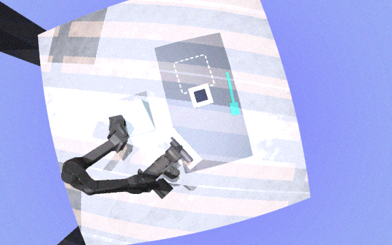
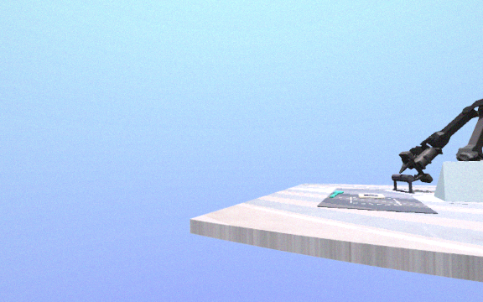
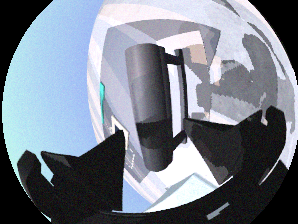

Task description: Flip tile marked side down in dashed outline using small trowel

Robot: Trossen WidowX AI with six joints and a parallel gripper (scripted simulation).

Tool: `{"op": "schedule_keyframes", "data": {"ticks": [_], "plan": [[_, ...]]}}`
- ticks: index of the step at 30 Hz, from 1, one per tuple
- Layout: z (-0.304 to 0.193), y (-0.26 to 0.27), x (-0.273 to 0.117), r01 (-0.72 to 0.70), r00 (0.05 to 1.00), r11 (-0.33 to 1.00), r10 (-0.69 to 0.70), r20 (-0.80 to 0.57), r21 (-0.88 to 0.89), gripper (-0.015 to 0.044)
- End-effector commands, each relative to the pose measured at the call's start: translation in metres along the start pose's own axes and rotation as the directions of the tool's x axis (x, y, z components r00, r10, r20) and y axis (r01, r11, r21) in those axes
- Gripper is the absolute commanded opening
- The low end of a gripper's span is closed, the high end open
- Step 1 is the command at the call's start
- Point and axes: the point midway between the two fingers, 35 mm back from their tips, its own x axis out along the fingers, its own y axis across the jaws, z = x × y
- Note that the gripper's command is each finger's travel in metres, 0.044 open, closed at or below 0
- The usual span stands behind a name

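A white tile lies flat, its dark square mark facing up, just below the dashed outline and close to its lower edge. A tool with a white flat plate and a thick dark bar handle raised on two posts stands at the mat's lower left corner. A thin teal trowel-shaped tool lies along the mat's right edge. My gripper is open, tilted, close to the bar handle and holding nothing. Whether its fingertips touch the handle is unclear.
The grey mat lies on the striped table. A pale block stands under the arm's base, left of the mat. The arm bends around below this block in the top view.
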Motion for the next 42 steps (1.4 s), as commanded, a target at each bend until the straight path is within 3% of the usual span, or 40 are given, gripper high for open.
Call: {"op": "schedule_keyframes", "data": {"ticks": [1, 18, 24, 42], "plan": [[-0.003, -0.002, 0.01, 0.006, 1.0, 1.0, -0.005, -0.012, 0.008, 0.03], [-0.006, -0.001, 0.034, 0.005, 1.0, 1.0, -0.005, -0.012, 0.008, 0.03], [-0.006, -0.001, 0.034, 0.005, 1.0, 1.0, -0.005, -0.012, 0.008, 0.0142], [-0.006, -0.001, 0.034, 0.005, 1.0, 1.0, -0.005, -0.012, 0.008, 0.0023]]}}
